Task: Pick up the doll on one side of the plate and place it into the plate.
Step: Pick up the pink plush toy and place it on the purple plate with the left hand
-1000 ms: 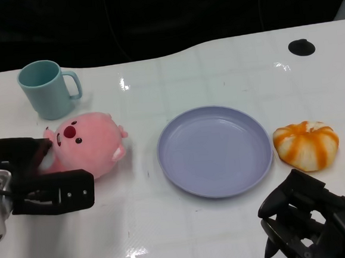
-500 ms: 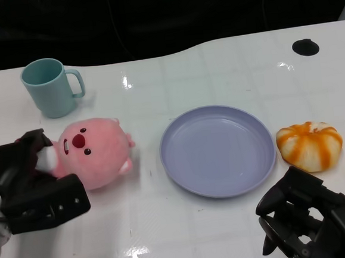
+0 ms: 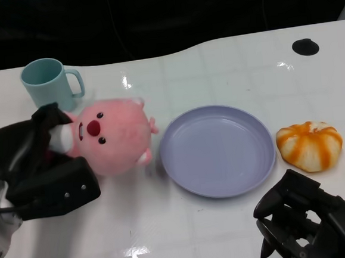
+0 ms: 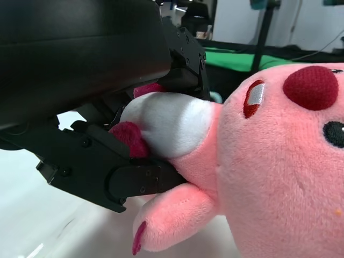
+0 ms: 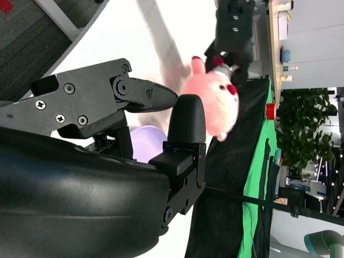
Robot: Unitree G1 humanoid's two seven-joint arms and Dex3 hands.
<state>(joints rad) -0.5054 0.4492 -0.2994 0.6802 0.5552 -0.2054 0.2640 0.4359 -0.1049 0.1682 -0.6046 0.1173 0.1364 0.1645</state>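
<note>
Now the left hand's fingers [image 4: 129, 177] are squeezing the pink doll [image 3: 111, 143] at its white and red back end, and you can see that pinch up close in the left wrist view. The left hand [image 3: 41, 169] is holding the doll tight and carrying it along.

A moment ago the doll was sitting farther from the purple plate [image 3: 217, 149], and its face was pointing another way. Now it is turning as it goes, and it has come much closer. Its side is just beside the plate's near rim, but it is not over the plate yet. I think the doll is lifted a little off the white table [image 3: 227, 65], though I cannot tell that for sure.

So the picking-up part looks done. The hand likely needs to go a bit more toward the plate and then let go.

The teal mug [image 3: 51, 86] is standing on the far side of the doll from the plate. The orange and white pumpkin toy [image 3: 309, 145] is lying near the plate's other side, untouched.

The right hand [image 3: 308, 223] is waiting near the plate's front edge. Its fingers are curled in and holding nothing.
</note>
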